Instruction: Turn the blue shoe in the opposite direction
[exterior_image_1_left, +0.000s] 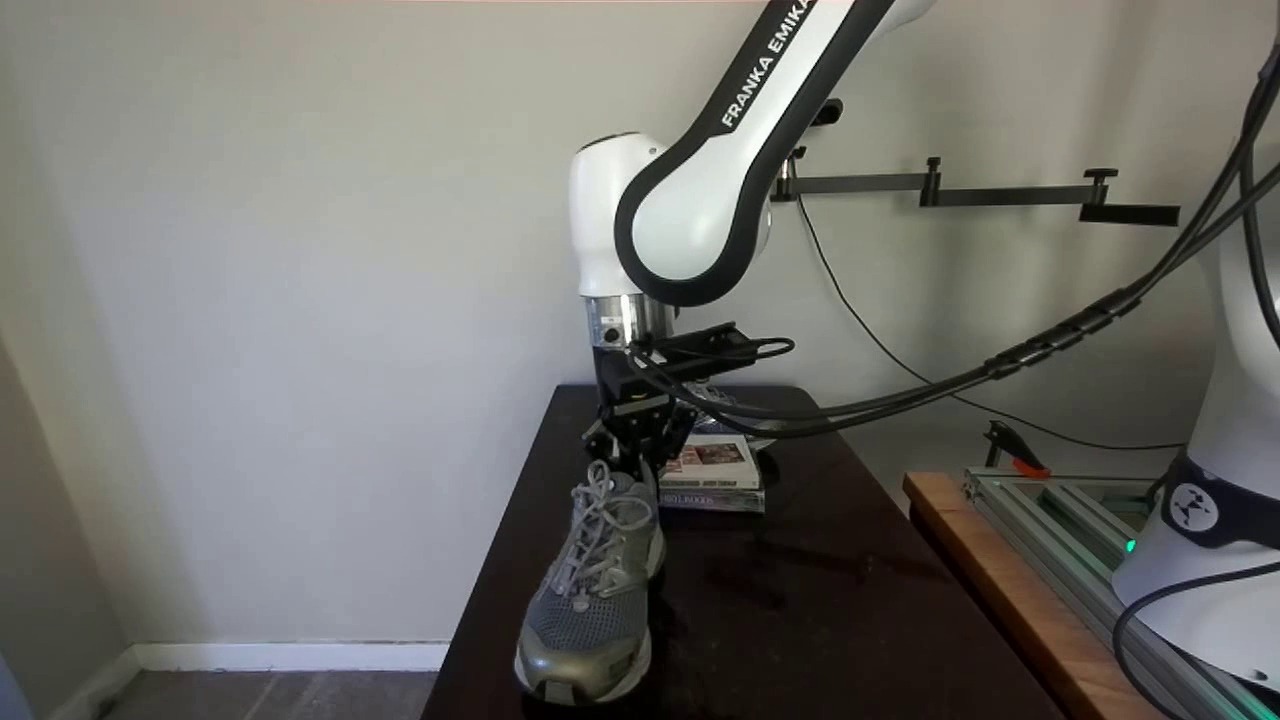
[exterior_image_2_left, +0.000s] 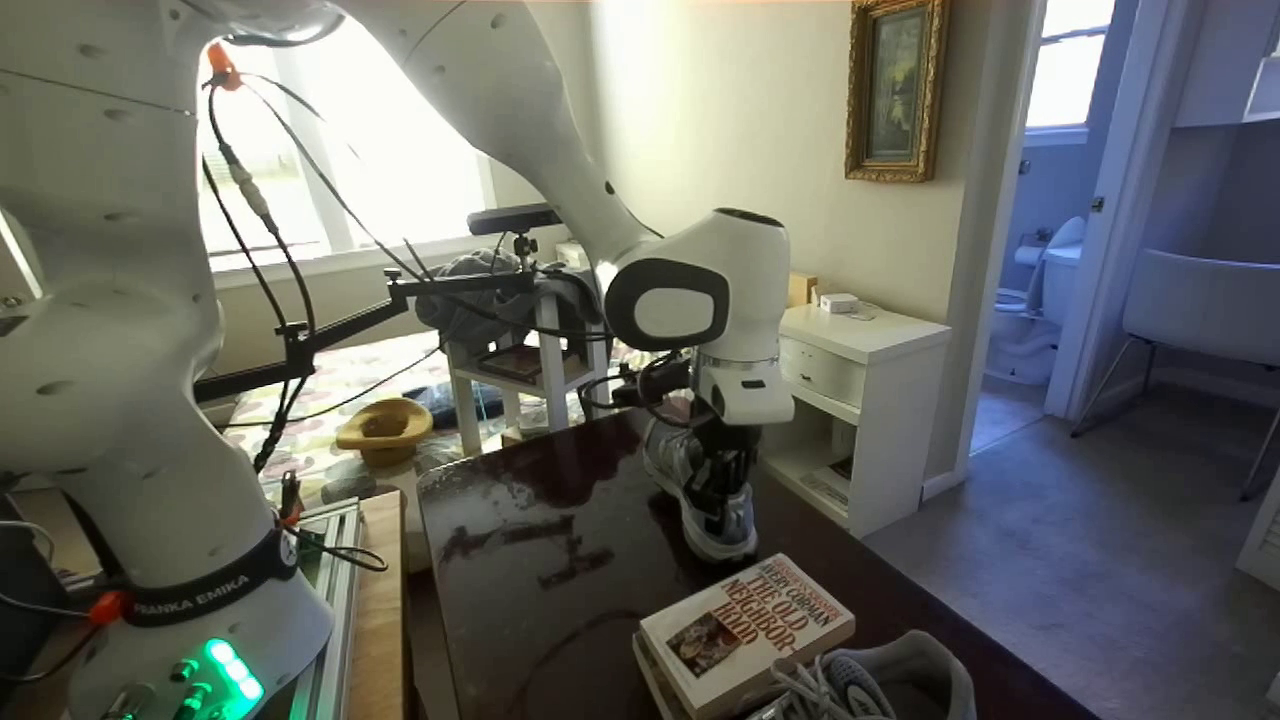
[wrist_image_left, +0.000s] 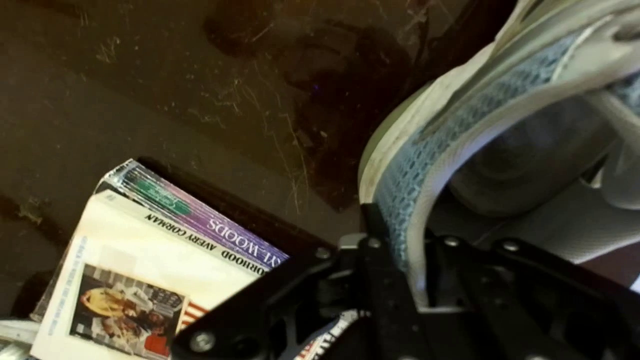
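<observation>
The blue shoe (exterior_image_1_left: 590, 600) is grey-silver mesh with pale laces. It stands upright on the dark table (exterior_image_1_left: 800, 620), toe toward the camera in an exterior view. Its heel faces the books in an exterior view (exterior_image_2_left: 728, 540). My gripper (exterior_image_1_left: 640, 465) points down at the heel, also in the other exterior frame (exterior_image_2_left: 715, 490). In the wrist view the fingers (wrist_image_left: 402, 235) are closed around the blue mesh heel collar (wrist_image_left: 400, 185), one finger outside and one inside the shoe. I cannot tell whether the heel is lifted. The near-identical mate (exterior_image_2_left: 900, 680) sits beyond the books.
Two stacked paperbacks (exterior_image_1_left: 710, 465) lie close beside the gripper and heel; they also show in an exterior view (exterior_image_2_left: 750, 630) and the wrist view (wrist_image_left: 150, 260). A black cable bundle (exterior_image_1_left: 1010, 360) hangs from the wrist. A white nightstand (exterior_image_2_left: 870, 400) stands past the table edge.
</observation>
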